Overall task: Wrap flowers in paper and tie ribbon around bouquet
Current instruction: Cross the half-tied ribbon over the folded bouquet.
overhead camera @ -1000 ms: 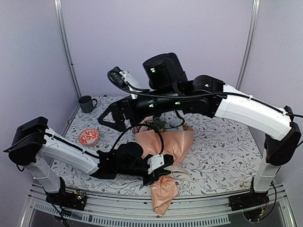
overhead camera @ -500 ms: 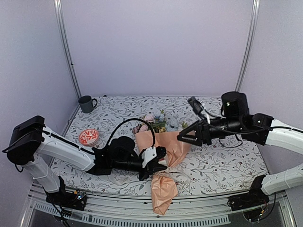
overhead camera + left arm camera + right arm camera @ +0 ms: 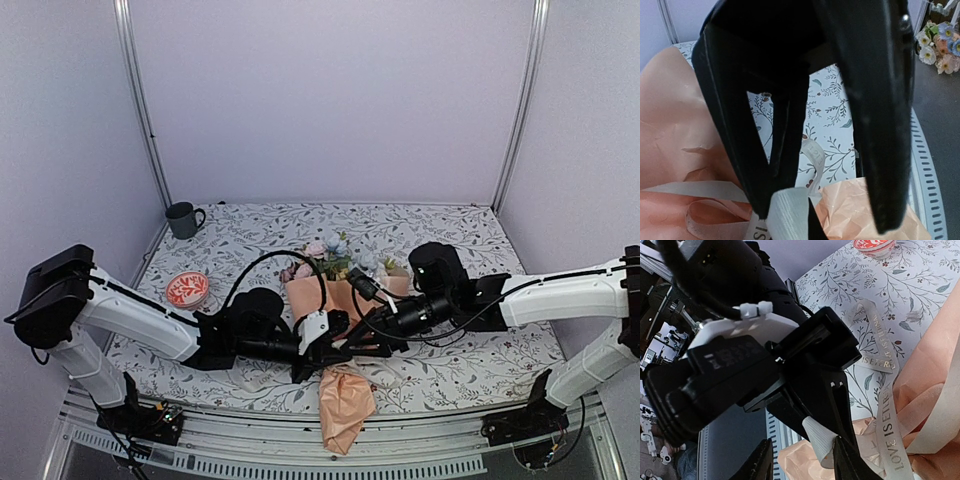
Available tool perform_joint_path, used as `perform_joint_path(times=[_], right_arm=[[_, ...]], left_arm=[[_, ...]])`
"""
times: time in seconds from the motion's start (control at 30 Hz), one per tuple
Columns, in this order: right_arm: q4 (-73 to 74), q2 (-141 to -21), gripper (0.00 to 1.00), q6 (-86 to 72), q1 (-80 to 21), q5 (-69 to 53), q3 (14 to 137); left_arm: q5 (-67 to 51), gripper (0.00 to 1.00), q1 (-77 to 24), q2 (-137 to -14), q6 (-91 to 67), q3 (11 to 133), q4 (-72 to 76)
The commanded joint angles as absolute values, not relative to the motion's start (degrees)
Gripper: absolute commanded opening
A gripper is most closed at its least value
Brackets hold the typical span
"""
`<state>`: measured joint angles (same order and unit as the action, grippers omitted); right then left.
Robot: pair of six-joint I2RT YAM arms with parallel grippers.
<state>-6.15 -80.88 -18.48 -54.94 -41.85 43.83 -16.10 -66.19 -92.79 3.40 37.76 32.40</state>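
**A:** Which step is this?

**B:** The tying, I'd say. The flowers [image 3: 335,256] already sit inside the paper [image 3: 940,355], so the bouquet [image 3: 345,300] is made. It lies across the middle of the worktop [image 3: 470,350] with the blooms toward the back. The pinched tail of the cone hangs over the near edge.

**A:** And the ribbon [image 3: 888,432]?

**B:** It lies in loose loops over the paper near the cone's narrow part, with one end trailing on the leaf-print cloth [image 3: 920,275]. The left end effector [image 3: 826,432] is clamped on one strand, which comes out flat from its tips. The right end effector [image 3: 802,465] has its jaws apart, one on either side of that strand and close against the left's tips. I see no squeeze on it yet.

**A:** What does the next move need?

**B:** Probably the right one closing on the strand just past the left's tips, then the left letting go to hand it over. The tips are crowded, so it has to catch ribbon and not the other finger.

**A:** How will the materials behave?

**B:** The ribbon is a flat, matte, cream strip with printed lettering. It is limp and folds over itself easily. The paper is thin, peach and heavily creased. It should hold a fold but could tear under a hard tug. The blooms are small, soft-looking heads in pink, blue and yellow.
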Motion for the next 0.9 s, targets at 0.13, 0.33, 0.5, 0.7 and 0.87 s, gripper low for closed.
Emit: perform_joint_path(times=[0.13, 0.33, 0.5, 0.7, 0.87], right_arm=[[-10.92, -84.56, 0.13, -18.17, -55.99, -42.88, 46.25], [-9.67, -83.57, 0.0, -18.11, -55.91, -39.9, 45.82], [-8.32, -83.49, 0.0, -18.95, -55.02, -37.38, 45.86], [-7.65, -83.78, 0.0, -19.24, -54.6, -36.75, 46.3], [-7.13, -84.18, 0.0, -19.31, -54.24, -36.67, 46.65]], left_arm=[[-17.15, 0.0, -65.29, -92.46, 3.16, 37.83, 33.64], [-16.24, 0.08, -64.69, -91.93, 1.91, 38.25, 31.54], [-14.93, 0.73, -64.51, -87.26, -1.26, 41.2, 17.6], [-6.87, 0.91, -63.97, -75.57, -8.06, 41.01, -0.01], [7.39, 0.89, -55.63, -69.21, -24.12, 38.98, -16.98]])
